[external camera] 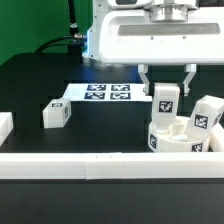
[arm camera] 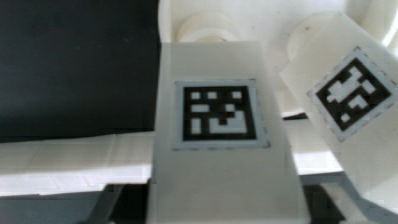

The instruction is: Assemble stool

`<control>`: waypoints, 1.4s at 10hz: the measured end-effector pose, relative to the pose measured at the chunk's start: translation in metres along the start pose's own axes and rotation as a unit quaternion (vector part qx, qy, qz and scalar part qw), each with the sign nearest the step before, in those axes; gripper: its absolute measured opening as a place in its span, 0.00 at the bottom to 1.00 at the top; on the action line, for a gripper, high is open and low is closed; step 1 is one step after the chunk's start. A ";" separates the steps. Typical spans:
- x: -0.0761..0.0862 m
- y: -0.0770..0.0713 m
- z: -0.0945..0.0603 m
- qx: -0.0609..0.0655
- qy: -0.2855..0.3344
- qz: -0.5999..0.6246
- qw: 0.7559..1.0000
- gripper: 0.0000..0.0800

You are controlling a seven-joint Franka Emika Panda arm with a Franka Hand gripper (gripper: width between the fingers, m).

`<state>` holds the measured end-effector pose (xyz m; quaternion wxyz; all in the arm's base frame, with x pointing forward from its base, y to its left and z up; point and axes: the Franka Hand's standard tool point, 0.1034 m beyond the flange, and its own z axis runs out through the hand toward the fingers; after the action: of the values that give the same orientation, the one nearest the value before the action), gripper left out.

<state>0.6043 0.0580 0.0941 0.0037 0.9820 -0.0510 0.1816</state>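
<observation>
Claw (external camera: 166, 88) grips an upright leg block (external camera: 165, 99) just above the round seat (external camera: 168, 141), second leg (external camera: 206, 115) standing on seat alongside.

The top edge cuts off the arm (external camera: 150, 30), so you see only its lower part. The near rail (external camera: 100, 165) hides the lower part of the seat (external camera: 185, 143) from you. Whether the leg (external camera: 165, 98) in the gripper (external camera: 167, 88) touches the seat, you cannot tell. A white piece (external camera: 4, 125) at the left edge is cut off. In the wrist view only the near end of the leg runs out of the picture, and a second leg (arm camera: 350, 85) is cut too.
</observation>
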 end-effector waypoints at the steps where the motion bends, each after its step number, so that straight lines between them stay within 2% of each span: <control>1: -0.001 0.000 0.001 -0.001 -0.001 0.000 1.000 0.42; 4: -0.006 -0.002 0.010 -0.002 0.009 -0.005 1.000 0.42; 9: -0.003 -0.001 0.010 -0.003 0.044 -0.011 0.999 0.42; 10: -0.003 -0.001 0.010 -0.003 0.044 -0.011 0.999 0.53; 11: -0.003 0.000 0.010 -0.003 0.044 -0.011 0.999 0.53; 12: -0.001 0.002 0.008 -0.004 0.043 -0.012 0.999 0.75; 13: 0.002 0.004 0.004 -0.003 0.042 -0.010 0.999 0.75; 14: 0.005 0.005 0.001 -0.002 0.043 -0.011 0.999 0.80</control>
<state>0.6083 0.0526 0.0949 0.0099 0.9738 -0.0400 0.2235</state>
